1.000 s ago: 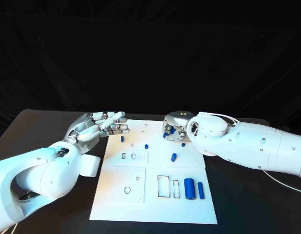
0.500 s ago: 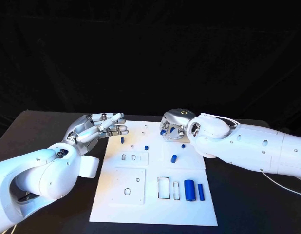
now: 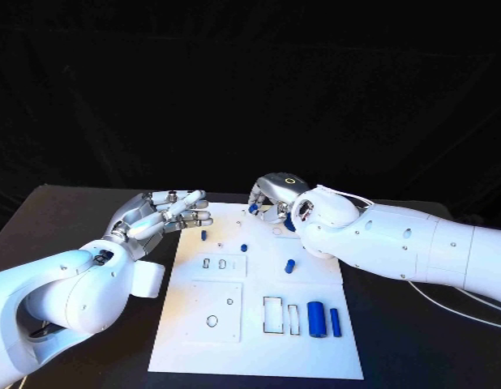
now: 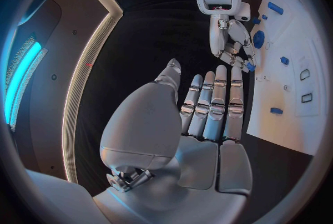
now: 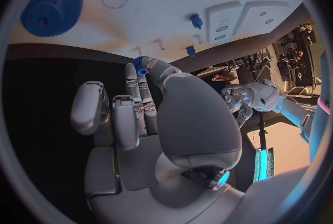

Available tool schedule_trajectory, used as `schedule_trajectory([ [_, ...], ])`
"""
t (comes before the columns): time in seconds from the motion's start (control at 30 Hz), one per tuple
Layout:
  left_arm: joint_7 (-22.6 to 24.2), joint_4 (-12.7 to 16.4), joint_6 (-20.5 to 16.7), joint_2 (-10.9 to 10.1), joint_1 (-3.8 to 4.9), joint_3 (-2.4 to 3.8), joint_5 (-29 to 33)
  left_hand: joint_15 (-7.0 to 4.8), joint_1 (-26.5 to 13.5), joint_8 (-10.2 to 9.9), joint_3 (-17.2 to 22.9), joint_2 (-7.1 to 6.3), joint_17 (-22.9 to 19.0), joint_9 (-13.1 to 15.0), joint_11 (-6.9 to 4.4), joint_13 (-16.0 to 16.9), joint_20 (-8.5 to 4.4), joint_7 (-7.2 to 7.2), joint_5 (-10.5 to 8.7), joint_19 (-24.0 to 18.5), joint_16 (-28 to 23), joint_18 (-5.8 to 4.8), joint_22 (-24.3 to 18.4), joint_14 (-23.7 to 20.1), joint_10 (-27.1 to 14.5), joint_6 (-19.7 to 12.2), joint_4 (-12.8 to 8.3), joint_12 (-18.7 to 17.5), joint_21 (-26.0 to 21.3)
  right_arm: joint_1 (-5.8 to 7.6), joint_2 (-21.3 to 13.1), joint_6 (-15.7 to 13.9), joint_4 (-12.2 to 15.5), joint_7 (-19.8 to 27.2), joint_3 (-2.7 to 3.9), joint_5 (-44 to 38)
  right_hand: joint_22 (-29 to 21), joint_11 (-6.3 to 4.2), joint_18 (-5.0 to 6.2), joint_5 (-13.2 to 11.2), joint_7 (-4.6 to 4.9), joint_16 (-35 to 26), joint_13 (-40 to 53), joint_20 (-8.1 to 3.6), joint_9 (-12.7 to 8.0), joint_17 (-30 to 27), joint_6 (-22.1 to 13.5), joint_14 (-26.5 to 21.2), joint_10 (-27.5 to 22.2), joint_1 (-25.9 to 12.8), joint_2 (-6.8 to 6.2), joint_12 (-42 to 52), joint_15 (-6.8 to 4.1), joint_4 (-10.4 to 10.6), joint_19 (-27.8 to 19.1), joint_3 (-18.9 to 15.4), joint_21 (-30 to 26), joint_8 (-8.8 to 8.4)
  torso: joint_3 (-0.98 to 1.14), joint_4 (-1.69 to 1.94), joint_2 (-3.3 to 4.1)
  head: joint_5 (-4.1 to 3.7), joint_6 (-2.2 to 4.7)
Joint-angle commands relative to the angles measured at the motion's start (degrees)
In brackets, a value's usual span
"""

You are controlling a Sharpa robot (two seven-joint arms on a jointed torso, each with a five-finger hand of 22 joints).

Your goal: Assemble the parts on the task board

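The white task board (image 3: 309, 348) lies in the middle of the black table. My right hand (image 3: 274, 203) hovers over the board's far edge and pinches a small blue part (image 5: 141, 65) between thumb and fingertip. My left hand (image 3: 163, 212) floats at the board's far left corner, its fingers lying side by side and holding nothing. Small blue pegs (image 3: 203, 234), (image 3: 244, 244), (image 3: 289, 263) stand on the board's far half. A thick blue cylinder (image 3: 315, 314) and a thin blue bar (image 3: 335, 318) lie near the front right. A blue gear (image 5: 50, 5) sits on the board near my right hand.
Empty rectangular slots (image 3: 280, 312) and a round hole (image 3: 212, 320) mark the board's near half. Bare black table (image 3: 64, 219) runs along both sides of the board. A white cable (image 3: 473, 312) trails from my right arm over the table's right side.
My right hand has moved left and toward the board's far edge, carrying the small blue part. My left hand has hardly shifted.
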Motion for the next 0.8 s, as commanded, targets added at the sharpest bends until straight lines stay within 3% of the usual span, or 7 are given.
schedule_trajectory([
  [0.03, 0.2, -0.1, 0.8, 0.4, 0.09, 0.05, -0.3, 0.23, 0.0, -0.4, -0.2, 0.64, 0.1, -0.1, -0.09, -0.1, 0.09, -0.06, -0.01, 0.4, -0.3, 0.26, -0.1, 0.2, -0.4, -0.5, -0.2, -0.3, 0.1, -0.12, 1.2, -1.8, -1.3, -0.1, 0.02, 0.2, 0.0, 0.23, -1.05, 0.1, 0.09, 0.3, 0.0, -0.41, 0.2, 0.3, 0.3, 3.2, 0.2, 0.1, 0.24, 0.0, -0.41, -0.1, -0.2, 0.4, 0.1, 0.20, -0.07, 0.38, -0.02, -0.19, -0.21],
  [0.13, 0.2, -0.1, 0.8, 0.6, 0.09, 0.05, -0.3, 0.23, 0.0, -0.4, -0.2, 0.64, 0.1, -0.1, -0.09, -0.1, 0.09, -0.06, -0.01, 0.4, -0.3, 0.26, -0.1, 0.2, -0.4, -0.5, -0.2, -0.3, 0.1, -0.20, 2.0, -1.9, -2.4, -0.1, 0.02, 0.3, -0.2, 0.26, -1.02, 0.1, 0.11, 0.3, 0.0, -0.40, 0.2, 0.2, 0.2, 3.2, 0.2, -0.1, 0.18, -0.1, -0.38, -0.1, -0.3, 0.4, 0.0, 0.16, -0.19, 0.51, -0.01, -0.05, -0.33],
  [0.33, 0.1, 0.0, 0.7, 0.7, 0.11, 0.05, -0.3, 0.24, 0.0, -0.4, -0.2, 0.64, 0.1, -0.1, -0.08, -0.1, 0.10, -0.06, -0.02, 0.4, -0.3, 0.26, -0.1, 0.2, -0.4, -0.5, -0.3, -0.3, 0.1, -0.33, 3.4, -1.8, -4.1, 0.3, 0.01, 0.6, -0.1, 0.29, -1.04, 0.1, 0.14, 0.4, 0.0, -0.39, 0.3, 0.3, 0.1, 3.2, 0.1, -0.2, 0.07, -0.1, -0.35, -0.1, -0.2, 0.4, 0.0, 0.11, -0.19, 0.35, 0.17, 0.02, -0.35],
  [0.8, 0.1, -0.1, 0.6, 0.8, 0.16, 0.05, -0.3, 0.26, 0.0, -0.4, -0.3, 0.66, 0.0, 0.0, -0.08, -0.1, 0.10, -0.05, -0.01, 0.3, -0.4, 0.25, -0.1, 0.2, -0.5, -0.5, -0.3, -0.3, 0.0, -0.69, 4.6, 1.4, -6.1, 0.1, -0.03, 1.0, -0.3, 0.26, -1.00, 0.0, 0.11, 0.3, 0.0, -0.37, 0.3, 0.2, 0.2, 3.2, 0.3, -0.5, 0.03, -0.1, -0.34, 0.0, -0.4, 0.5, -0.1, 0.12, -0.18, 0.38, 0.25, 0.12, -0.68],
])
